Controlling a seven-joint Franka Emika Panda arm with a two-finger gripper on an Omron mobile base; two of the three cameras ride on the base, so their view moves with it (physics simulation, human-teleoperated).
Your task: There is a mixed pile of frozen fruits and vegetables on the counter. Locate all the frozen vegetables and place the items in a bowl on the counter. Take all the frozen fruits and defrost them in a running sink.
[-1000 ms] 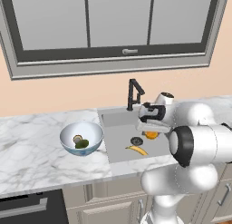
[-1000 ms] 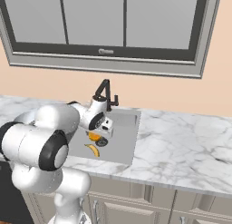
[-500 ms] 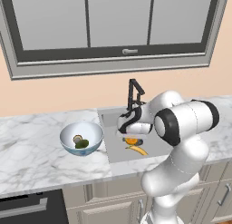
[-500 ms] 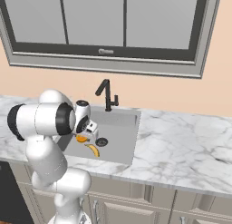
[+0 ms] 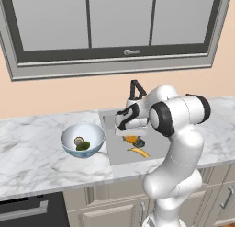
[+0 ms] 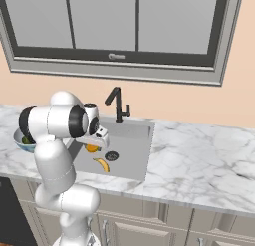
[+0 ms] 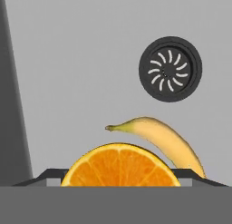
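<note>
Fruit-defrosting step. The orange (image 7: pixel 118 166) is held between the widely spread fingers of the gripper (image 5: pixel 131 129) above the sink (image 5: pixel 110 148), beside the banana (image 7: pixel 161 139). Release is judged next; afterwards the faucet (image 5: pixel 136 89) must be turned on.

White marble counter (image 5: pixel 36 148), pale bowl (image 5: pixel 83 139), recessed sink (image 5: pixel 112 150)

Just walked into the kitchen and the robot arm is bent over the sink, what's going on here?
The arm's hand hovers over the sink. It holds an orange fruit, and a banana lies on the sink floor near the drain. The bowl on the counter holds a green vegetable and a mushroom. No water visibly runs from the faucet.
</note>
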